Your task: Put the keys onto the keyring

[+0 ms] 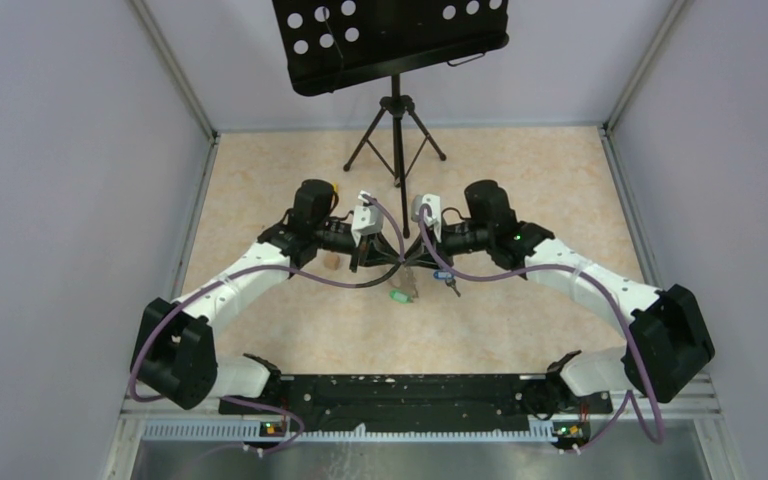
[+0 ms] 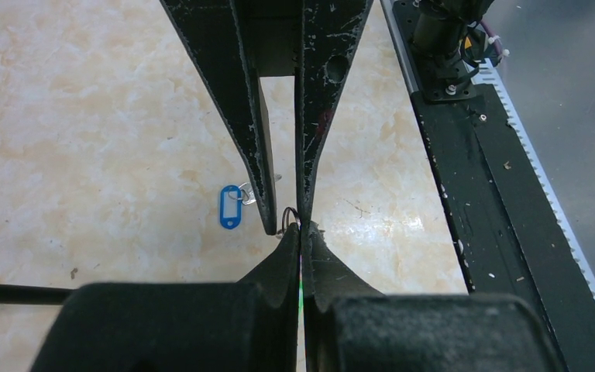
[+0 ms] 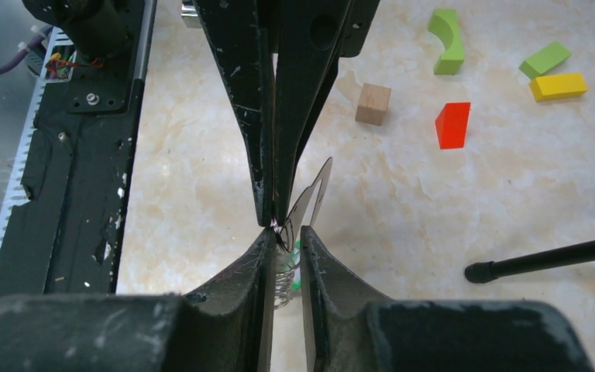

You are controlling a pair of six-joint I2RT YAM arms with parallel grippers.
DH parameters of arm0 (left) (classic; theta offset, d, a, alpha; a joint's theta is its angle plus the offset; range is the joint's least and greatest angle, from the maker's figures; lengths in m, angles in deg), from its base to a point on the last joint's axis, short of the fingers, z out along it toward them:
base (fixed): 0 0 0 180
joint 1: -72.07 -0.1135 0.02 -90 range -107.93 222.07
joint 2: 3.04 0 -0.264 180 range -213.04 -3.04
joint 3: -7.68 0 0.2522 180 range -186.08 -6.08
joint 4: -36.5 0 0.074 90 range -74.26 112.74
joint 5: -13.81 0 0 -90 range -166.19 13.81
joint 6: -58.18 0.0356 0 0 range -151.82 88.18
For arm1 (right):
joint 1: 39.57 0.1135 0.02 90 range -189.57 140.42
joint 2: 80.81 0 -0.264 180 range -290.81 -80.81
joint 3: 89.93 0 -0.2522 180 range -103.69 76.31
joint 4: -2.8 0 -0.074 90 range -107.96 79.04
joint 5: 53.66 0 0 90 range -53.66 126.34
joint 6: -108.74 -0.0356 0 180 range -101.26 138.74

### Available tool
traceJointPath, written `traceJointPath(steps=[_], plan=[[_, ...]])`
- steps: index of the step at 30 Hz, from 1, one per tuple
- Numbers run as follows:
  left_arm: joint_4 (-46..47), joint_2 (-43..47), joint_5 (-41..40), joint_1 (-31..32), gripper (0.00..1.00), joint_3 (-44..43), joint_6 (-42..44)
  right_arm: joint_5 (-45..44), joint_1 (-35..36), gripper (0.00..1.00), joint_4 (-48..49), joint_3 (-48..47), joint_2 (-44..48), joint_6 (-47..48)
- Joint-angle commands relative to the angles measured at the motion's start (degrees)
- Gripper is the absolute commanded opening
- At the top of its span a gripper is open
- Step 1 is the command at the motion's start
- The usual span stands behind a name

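Observation:
My left gripper (image 2: 302,232) is shut on a thin dark wire loop (image 2: 288,217). A sliver of the green key tag (image 2: 303,291) shows through the slit between its fingers. In the top view the green-tagged key (image 1: 400,295) sits just below the meeting grippers. My right gripper (image 3: 285,242) faces it tip to tip. Its fingers are closing on the keyring (image 3: 318,194), a flat dark grey piece with a metallic chain (image 3: 283,275) between the pads. The blue-tagged key (image 2: 230,207) lies on the table left of the tips and also shows in the top view (image 1: 450,284).
The black tripod stand (image 1: 396,130) rises behind the grippers, and one of its legs (image 3: 542,260) lies near the right gripper. Loose blocks lie beyond it: wooden (image 3: 373,104), red (image 3: 452,125), yellow (image 3: 558,86), green (image 3: 449,40). The black base rail (image 1: 400,392) runs along the near edge.

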Motion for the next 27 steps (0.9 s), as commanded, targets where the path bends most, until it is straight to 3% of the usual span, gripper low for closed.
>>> traceJointPath(steps=[1,6,10,14,17,19,22,27], plan=[[2.0,-0.3,2.3,0.3,0.0,0.2,0.4,0.2,0.9,0.14,0.7,-2.8,0.4,1.4],[2.0,-0.1,2.1,0.3,0.0,0.0,0.2,0.1,1.2,0.0,0.0,-2.5,0.2,2.4],[1.3,0.1,1.5,0.1,0.0,-0.3,1.2,-0.7,1.1,0.0,-1.0,-2.1,1.6,4.3],[-3.4,0.9,0.7,-0.8,0.35,-1.5,5.3,-0.1,0.4,0.0,-3.3,-1.2,3.6,7.9],[-5.8,2.1,0.7,-1.0,0.52,-1.0,10.2,1.7,0.0,0.0,-6.5,-1.1,4.5,12.1],[-5.6,3.2,0.8,-1.0,0.57,0.1,12.0,2.3,0.0,0.0,-8.3,-1.2,4.8,14.9],[-1.5,4.3,1.5,-1.0,0.6,3.1,11.9,2.9,0.0,0.0,-8.9,-0.6,5.5,17.6],[10.3,4.5,4.4,-1.1,0.55,7.4,7.0,4.4,0.0,0.0,-7.7,0.4,6.2,18.6]])
